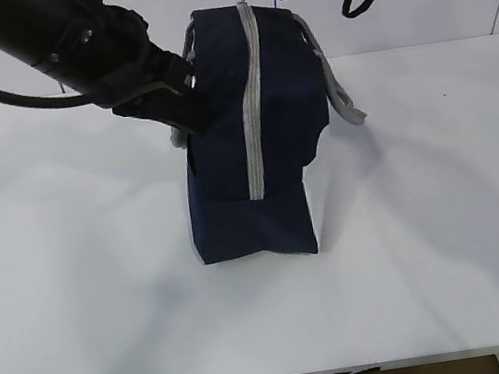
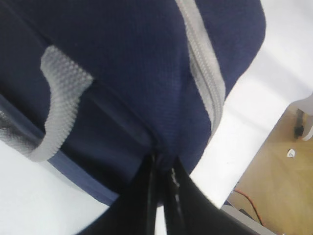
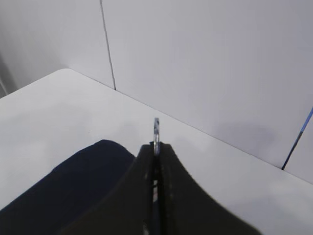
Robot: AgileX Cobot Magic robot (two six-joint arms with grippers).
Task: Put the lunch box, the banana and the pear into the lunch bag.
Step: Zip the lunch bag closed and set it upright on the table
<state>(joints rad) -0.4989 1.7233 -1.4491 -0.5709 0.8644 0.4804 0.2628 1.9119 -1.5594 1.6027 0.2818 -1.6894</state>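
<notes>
Bag: the lunch bag (image 1: 243, 141) is standing upright on the white table (image 1: 79, 295), near the middle, zipped shut.
Zipper: the grey zipper (image 1: 252, 103) is running from the top of the bag down its front face, so the bag's opening line is lying roughly vertical toward the camera.
Right claw: the right gripper (image 3: 156, 147) is pinching the metal ring pull (image 3: 156, 129) between closed jaws, sitting at the top end of the zipper, directly above the bag.
Left claw: the left gripper (image 2: 159, 169) is clamping a fold of the navy fabric on the bag's left side, jaws nearly together, just below a grey handle (image 2: 61, 105).
Key relation: the zipper track is stretching away downward from the right claw, so that arm looks nearer for the pull while the left one is bracing.
Food: box, banana and pear are not showing in any view.
</notes>
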